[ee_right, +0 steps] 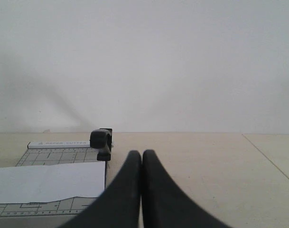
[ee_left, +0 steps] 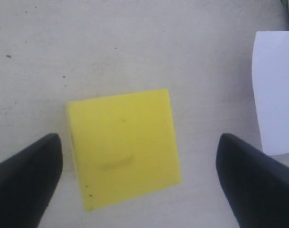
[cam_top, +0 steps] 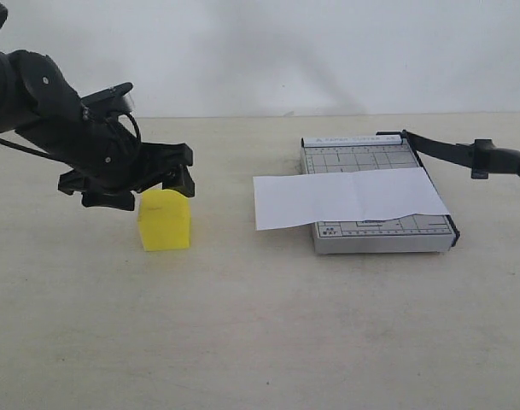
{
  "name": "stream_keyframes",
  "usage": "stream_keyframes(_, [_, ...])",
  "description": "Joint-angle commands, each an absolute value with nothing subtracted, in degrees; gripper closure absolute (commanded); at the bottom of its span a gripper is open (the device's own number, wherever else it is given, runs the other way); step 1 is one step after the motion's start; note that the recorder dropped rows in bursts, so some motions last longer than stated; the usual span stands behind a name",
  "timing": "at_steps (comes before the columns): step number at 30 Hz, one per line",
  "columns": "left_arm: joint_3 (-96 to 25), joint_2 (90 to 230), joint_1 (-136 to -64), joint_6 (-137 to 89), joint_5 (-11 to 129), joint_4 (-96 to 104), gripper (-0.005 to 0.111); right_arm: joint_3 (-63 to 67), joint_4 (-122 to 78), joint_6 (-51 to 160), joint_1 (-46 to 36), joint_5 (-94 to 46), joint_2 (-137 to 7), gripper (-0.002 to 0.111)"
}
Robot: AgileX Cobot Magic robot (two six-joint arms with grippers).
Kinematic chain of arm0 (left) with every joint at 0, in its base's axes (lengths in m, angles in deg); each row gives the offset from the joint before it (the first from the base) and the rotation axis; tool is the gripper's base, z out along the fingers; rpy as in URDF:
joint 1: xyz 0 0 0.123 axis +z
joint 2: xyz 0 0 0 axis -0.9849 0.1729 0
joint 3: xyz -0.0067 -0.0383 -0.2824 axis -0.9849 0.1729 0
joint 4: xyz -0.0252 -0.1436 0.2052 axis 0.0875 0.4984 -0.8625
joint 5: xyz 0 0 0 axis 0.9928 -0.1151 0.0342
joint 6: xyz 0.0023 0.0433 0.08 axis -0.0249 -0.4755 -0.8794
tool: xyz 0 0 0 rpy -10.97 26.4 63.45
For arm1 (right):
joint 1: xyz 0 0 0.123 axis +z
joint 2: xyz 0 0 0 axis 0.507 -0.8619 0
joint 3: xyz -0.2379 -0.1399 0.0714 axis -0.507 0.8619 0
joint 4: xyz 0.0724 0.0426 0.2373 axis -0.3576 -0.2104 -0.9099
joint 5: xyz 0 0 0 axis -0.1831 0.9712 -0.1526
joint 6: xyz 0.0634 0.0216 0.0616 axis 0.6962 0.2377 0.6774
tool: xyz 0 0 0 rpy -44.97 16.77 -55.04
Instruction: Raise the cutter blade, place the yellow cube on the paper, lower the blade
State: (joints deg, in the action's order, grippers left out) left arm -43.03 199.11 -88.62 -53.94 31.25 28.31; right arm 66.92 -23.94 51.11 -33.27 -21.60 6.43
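Note:
The yellow cube (cam_top: 166, 222) (ee_left: 123, 147) sits on the table left of the trimmer. My left gripper (cam_top: 147, 188) (ee_left: 142, 183) hovers just above it, open, one finger on each side with a gap to the cube. The white paper (cam_top: 349, 196) (ee_left: 275, 90) (ee_right: 47, 180) lies across the grey trimmer base (cam_top: 383, 235) and overhangs its left side. The cutter blade (cam_top: 443, 149) stands raised off the base, running from the far hinge (ee_right: 101, 142) to the right edge of the exterior view. My right gripper (ee_right: 142, 154) is shut near the base's right side, with nothing visible between its fingertips.
A plain white wall runs behind the beige table (cam_top: 260, 342). The left arm (cam_top: 46, 111) reaches in from the upper left. A seam or table edge (ee_right: 270, 159) shows at the right of the right wrist view.

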Motion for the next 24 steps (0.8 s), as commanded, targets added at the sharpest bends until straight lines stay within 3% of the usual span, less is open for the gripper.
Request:
stream_keyframes(1, [-43.3, 199.2, -88.7, -54.4, 32.0, 26.6, 0.023, 67.2, -24.0, 51.2, -33.2, -22.0, 6.7, 0.108])
stream_keyframes(24, [-43.3, 199.2, -88.6, -55.9, 33.3, 25.9, 0.022, 67.2, -24.0, 51.2, -33.2, -22.2, 6.7, 0.108])
